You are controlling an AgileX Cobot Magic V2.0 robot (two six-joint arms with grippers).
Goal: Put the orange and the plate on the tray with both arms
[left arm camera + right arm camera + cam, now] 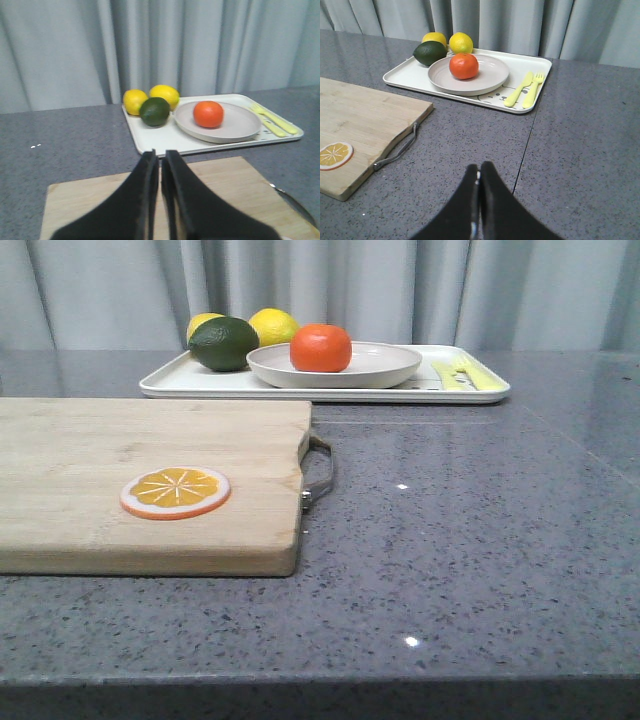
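A grey speckled bench [480, 540] stands before pale grey curtains [400, 290]. At about twelve o'clock in the front view, far back on the bench, lies the white rectangular tray [175, 378]. The off-white plate [385, 370] rests on the tray near its middle, and the orange [321, 347] sits inside the plate, toward its nine o'clock side. Touching the plate's rim at nine o'clock is a dark green lime [223, 343]. Two yellow lemons [273, 326] sit just behind the lime, also on the tray. At the tray's three o'clock end lie yellow-green utensils [462, 373]; the right wrist view shows them as a fork and a second piece side by side.

Nearer the camera, at nine o'clock, a wooden cutting board [100, 450] with a metal handle [320, 472] lies flat on the bench, close in front of the tray. A flat orange slice [175, 492] rests on the board.

The left pincer [160, 165] hangs above the board, its black fingers nearly together with a thin gap, holding nothing. The right pincer [479, 175] hangs above bare bench, fingers pressed together, holding nothing.
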